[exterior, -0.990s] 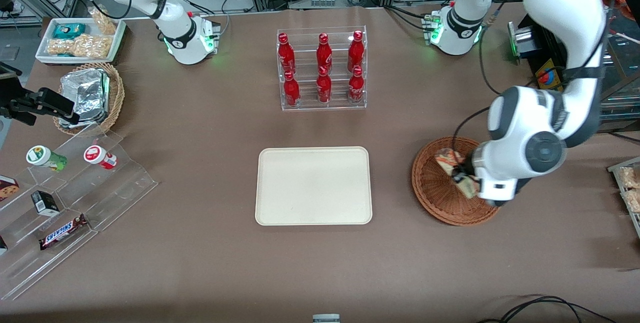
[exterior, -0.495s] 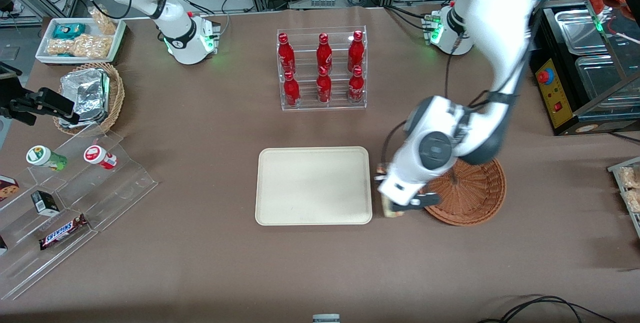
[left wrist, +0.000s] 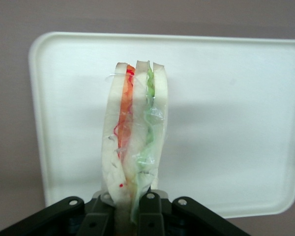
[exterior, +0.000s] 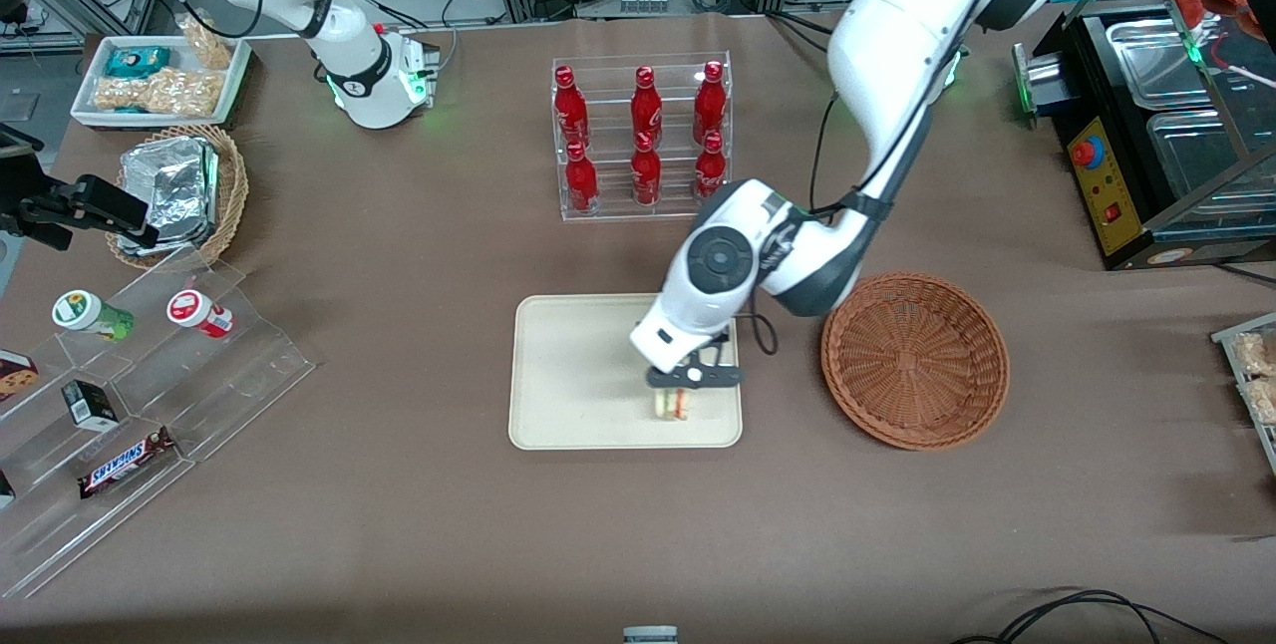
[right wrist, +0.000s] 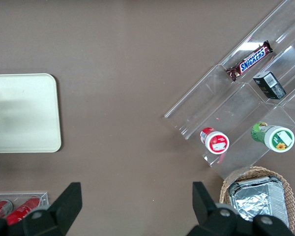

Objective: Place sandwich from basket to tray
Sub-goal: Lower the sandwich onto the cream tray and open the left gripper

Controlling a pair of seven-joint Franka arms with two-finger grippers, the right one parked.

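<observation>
My left gripper [exterior: 683,387] hangs over the cream tray [exterior: 578,365], shut on the wrapped sandwich [exterior: 675,404]. The wedge sits above the tray's part nearest the front camera, on the side toward the basket. In the left wrist view the sandwich [left wrist: 133,132] stands up between my fingers [left wrist: 150,209], pale bread with red, orange and green layers, and the tray [left wrist: 236,108] lies beneath it. The reddish-brown wicker basket [exterior: 914,359] sits beside the tray toward the working arm's end, with nothing in it.
A clear rack of red bottles [exterior: 643,136] stands farther from the front camera than the tray. Toward the parked arm's end lie a clear stepped stand with snacks [exterior: 130,395], a tan basket of foil packets [exterior: 179,190] and a white bin of snacks [exterior: 159,78].
My gripper has carried the sandwich out of the basket, across the gap, and over the tray. The basket now holds nothing.
</observation>
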